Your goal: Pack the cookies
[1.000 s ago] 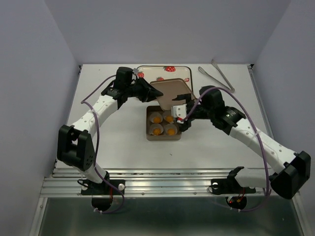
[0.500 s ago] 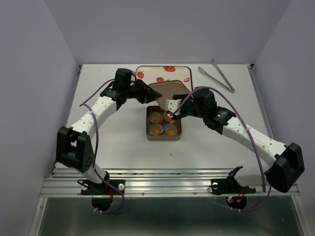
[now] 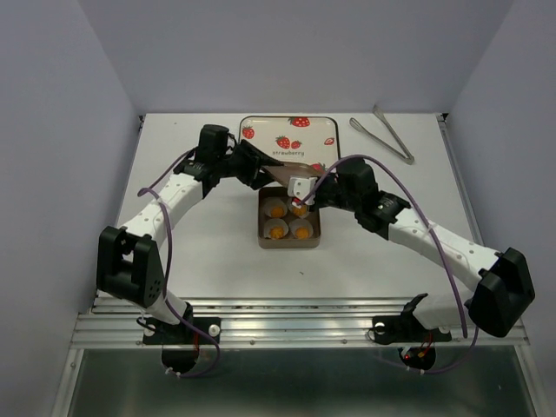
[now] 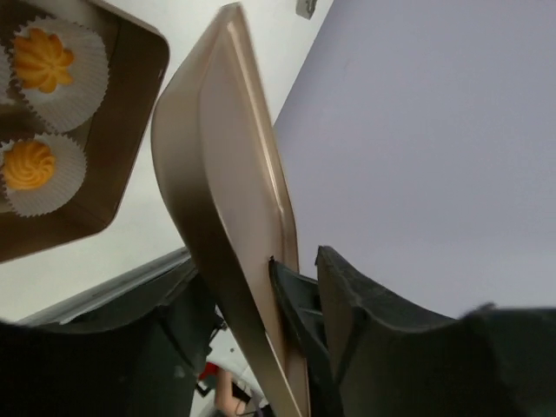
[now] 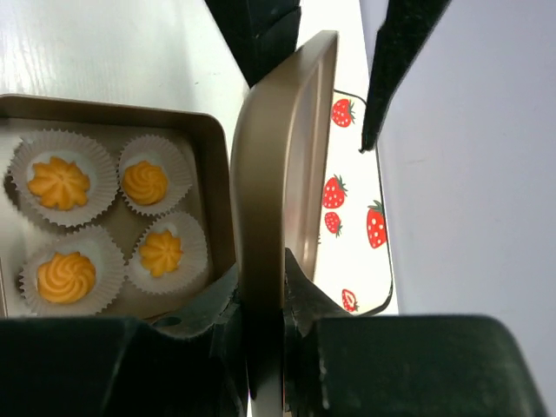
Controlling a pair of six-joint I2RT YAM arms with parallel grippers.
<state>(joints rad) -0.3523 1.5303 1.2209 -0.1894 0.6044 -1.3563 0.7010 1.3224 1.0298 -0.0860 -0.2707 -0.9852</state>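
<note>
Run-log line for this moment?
cookies: four in open tin | lid: on edge at tin's far side, not yet on | right tool: clamped on lid | left tool: open around lid

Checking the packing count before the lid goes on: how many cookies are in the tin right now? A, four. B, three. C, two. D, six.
A: four orange cookies show inside the tin in the right wrist view, two rows of two.
</note>
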